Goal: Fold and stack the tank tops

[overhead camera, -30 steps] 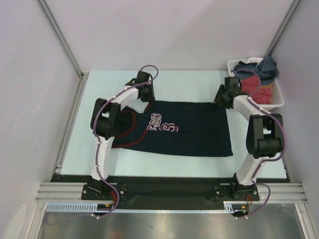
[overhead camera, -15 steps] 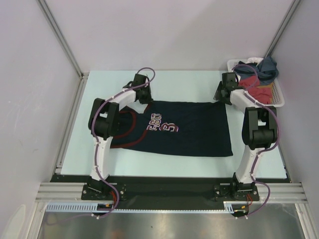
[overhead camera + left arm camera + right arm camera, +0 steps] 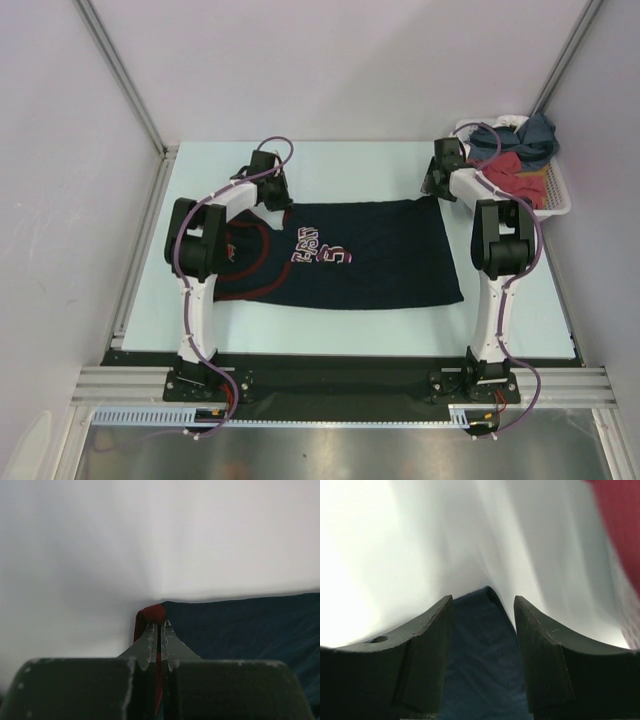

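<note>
At far left, the left gripper (image 3: 158, 626) is pinched tight on the red trim (image 3: 154, 614) of the navy tank top (image 3: 380, 262). The left arm has reached outward, dragging it slightly to the left. Over right, the right gripper (image 3: 483, 602) stands part open astride the hem corner, so I'd say the spread is done and folding comes next.
</note>
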{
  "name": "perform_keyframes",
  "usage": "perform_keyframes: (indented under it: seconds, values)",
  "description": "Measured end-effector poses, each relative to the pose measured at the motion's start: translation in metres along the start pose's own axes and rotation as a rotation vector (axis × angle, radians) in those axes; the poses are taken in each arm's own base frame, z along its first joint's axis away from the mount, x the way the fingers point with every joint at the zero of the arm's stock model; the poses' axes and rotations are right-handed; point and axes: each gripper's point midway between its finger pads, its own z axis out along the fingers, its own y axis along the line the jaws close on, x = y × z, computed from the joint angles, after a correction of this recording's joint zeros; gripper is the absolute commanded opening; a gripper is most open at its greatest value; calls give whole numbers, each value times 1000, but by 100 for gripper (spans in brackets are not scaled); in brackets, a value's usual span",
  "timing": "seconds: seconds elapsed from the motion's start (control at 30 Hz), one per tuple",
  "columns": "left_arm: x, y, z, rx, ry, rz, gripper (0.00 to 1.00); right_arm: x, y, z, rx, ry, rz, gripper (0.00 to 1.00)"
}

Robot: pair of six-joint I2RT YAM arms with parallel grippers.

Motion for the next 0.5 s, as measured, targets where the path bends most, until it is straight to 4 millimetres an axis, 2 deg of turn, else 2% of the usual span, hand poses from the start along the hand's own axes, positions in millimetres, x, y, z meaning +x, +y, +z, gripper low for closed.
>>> perform_keyframes:
  seconds: [0.1,0.23,0.27,0.33,0.37,0.5]
  values:
    - [0,0,0,1,0,0,0,2,2,7,0,9,-12,56]
    - [0,0,0,0,-1,2,0,0,7,15,-11,11,-20,47]
    - [0,0,0,0,-1,3,0,0,8,17,-12,10,-21,37]
    - [0,0,0,0,0,9,0,0,9,20,-15,11,-25,27]
    - [0,0,0,0,-1,10,0,1,9,22,-14,13,-28,19]
    - [-2,0,-1,-6,1,23,0,3,8,25,-11,18,-34,0]
